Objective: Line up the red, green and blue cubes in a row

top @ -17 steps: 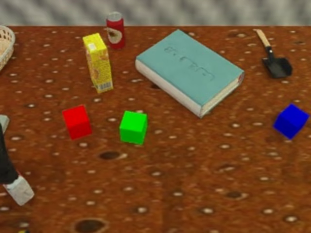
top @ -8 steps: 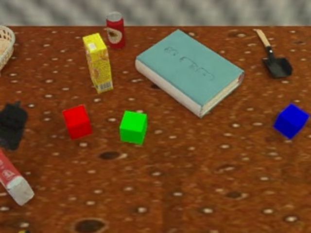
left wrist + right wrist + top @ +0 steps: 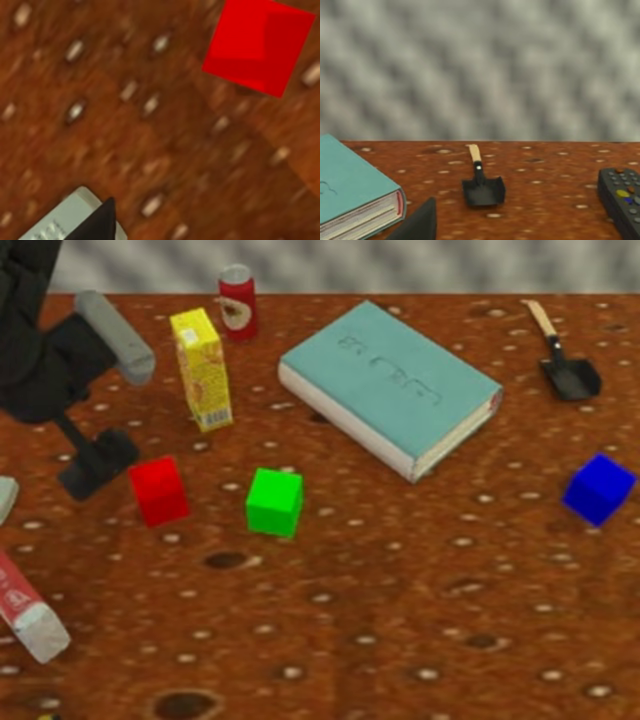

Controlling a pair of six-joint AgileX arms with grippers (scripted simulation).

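Top view shows your left gripper (image 3: 95, 465) just left of the red cube (image 3: 158, 490), low over the desk (image 3: 400, 620); the spread of its fingers cannot be told. Green cube (image 3: 275, 502) sits just right of the red one. Blue cube (image 3: 598, 488) lies well apart near the right edge. Your right arm is out of the top view.

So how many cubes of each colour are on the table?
Red cube: 1
Green cube: 1
Blue cube: 1
Total: 3 cubes
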